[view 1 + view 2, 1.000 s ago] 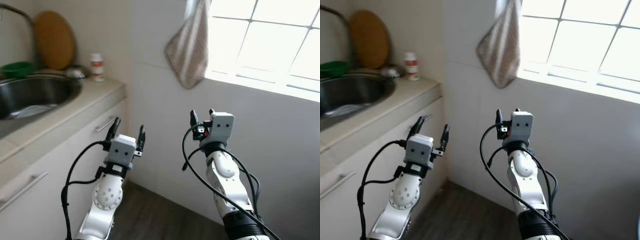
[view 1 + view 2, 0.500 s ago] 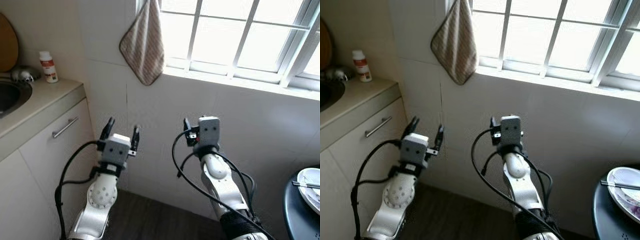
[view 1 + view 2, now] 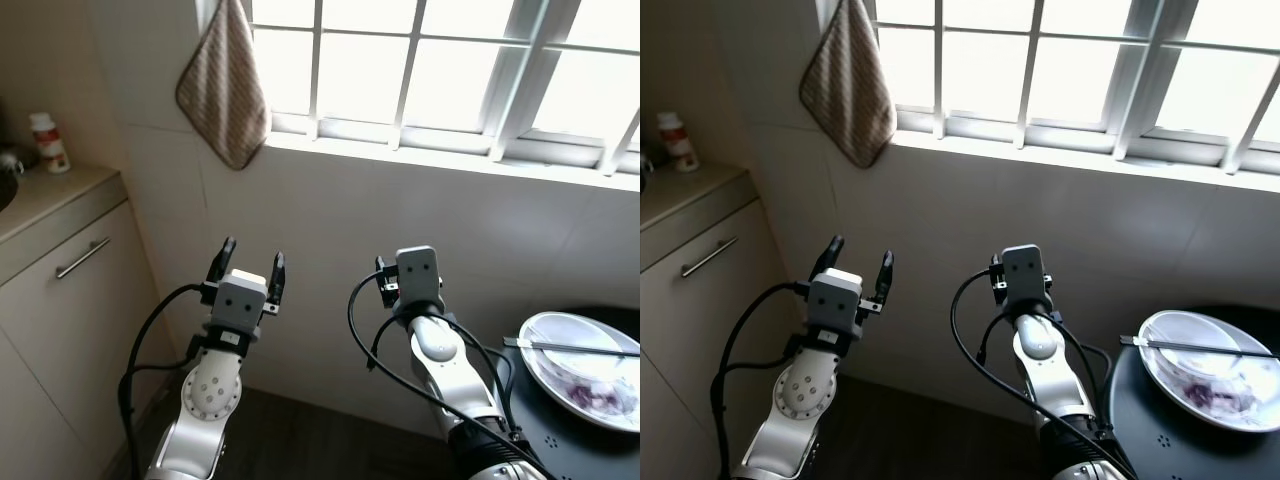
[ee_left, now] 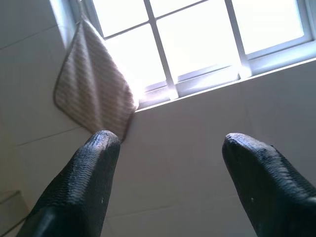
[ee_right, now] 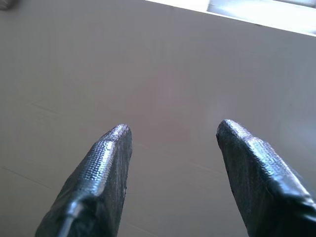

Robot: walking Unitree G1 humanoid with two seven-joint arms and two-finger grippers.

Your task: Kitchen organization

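My left gripper (image 3: 250, 264) is raised in front of the white wall, open, with nothing between its fingers. My right gripper (image 3: 385, 273) is held up beside it, also open and empty, pointing at the bare wall. A white plate (image 3: 580, 365) with purple food scraps and a utensil (image 3: 570, 347) lying across it sits on a dark round table (image 3: 560, 440) at the lower right. A striped cloth (image 3: 223, 88) hangs on the wall by the window.
A beige counter (image 3: 45, 195) with a cabinet drawer handle (image 3: 82, 257) stands at the left, with a small white bottle (image 3: 46, 142) on it. A barred window (image 3: 440, 60) runs along the wall ahead. Dark floor (image 3: 300, 440) lies below.
The camera has swung to the right: the sink and cutting board have left the picture, and more of the window shows, and the round table and plate have come in. Both grippers have moved sideways, the right one also a little down.
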